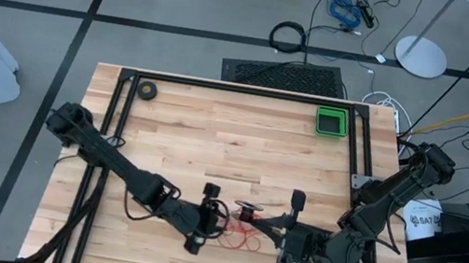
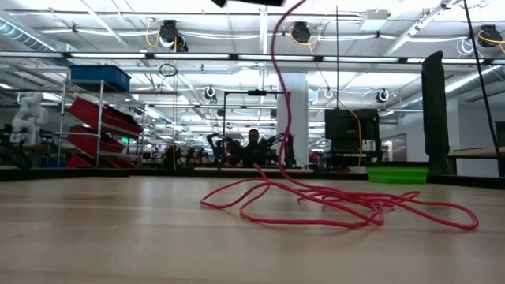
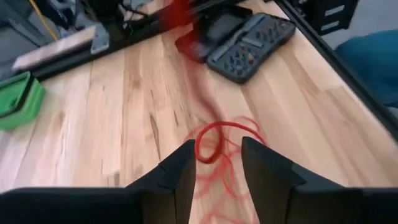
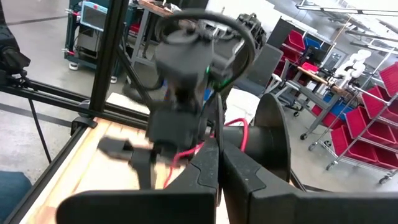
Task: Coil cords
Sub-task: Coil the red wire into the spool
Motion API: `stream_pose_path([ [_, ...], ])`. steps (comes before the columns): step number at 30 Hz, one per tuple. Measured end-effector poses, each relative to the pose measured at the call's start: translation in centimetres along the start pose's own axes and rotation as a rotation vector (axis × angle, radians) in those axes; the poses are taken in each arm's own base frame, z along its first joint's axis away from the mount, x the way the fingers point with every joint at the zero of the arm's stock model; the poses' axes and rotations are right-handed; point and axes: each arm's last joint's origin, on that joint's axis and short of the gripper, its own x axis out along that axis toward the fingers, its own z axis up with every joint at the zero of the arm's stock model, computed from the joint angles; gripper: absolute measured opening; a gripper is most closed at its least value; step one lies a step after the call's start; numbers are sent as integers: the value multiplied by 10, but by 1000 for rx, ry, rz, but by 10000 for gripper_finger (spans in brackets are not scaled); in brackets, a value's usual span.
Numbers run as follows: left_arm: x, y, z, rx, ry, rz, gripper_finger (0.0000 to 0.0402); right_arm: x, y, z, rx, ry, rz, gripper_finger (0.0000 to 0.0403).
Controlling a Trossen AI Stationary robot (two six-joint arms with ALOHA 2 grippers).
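Left claw point(image 3: 216, 165) is hovering spread over the loose red cord point(image 1: 241, 237) near the bench's point(image 1: 215, 138) front edge, while right claw point(image 4: 219, 163) is pinching the rim of a black spool.

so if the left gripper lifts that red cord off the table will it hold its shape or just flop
Probably flop: the red cord lies in loose, uneven loops on the table and hangs limp where it rises. It looks very thin beside the left gripper, whose fingers stand apart over it, so it may slip out. Likely light, and the loops may tangle or drag.
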Motion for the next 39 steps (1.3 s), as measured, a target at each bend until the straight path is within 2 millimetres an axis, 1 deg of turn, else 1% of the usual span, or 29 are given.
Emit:
stream_pose_path([
  [6, -44, 3, 10, -108, 5, -29, 137, 0, 0, 0, 0, 0, 0, 0],
  [9, -61, 2, 15, -152, -14, -48, 137, 0, 0, 0, 0, 0, 0, 0],
  [12, -72, 0, 20, -167, -53, -52, 137, 0, 0, 0, 0, 0, 0, 0],
  [20, -73, -3, 36, -36, -217, 32, 137, 0, 0, 0, 1, 0, 0, 0],
  [24, -76, -2, 44, -25, -297, 82, 137, 0, 0, 0, 0, 0, 0, 0],
  [27, -79, -3, 48, -14, -332, 146, 137, 0, 0, 0, -4, 3, 1, 0],
  [33, -83, -6, 52, 10, -366, 194, 137, 0, 0, -1, -4, 5, 1, 0],
  [36, -83, -12, 56, 34, -411, 210, 137, 0, 0, -1, -3, 5, 1, 0],
  [39, -76, -21, 58, 92, -445, 220, 137, 0, 0, -1, -4, 5, 1, 0],
])
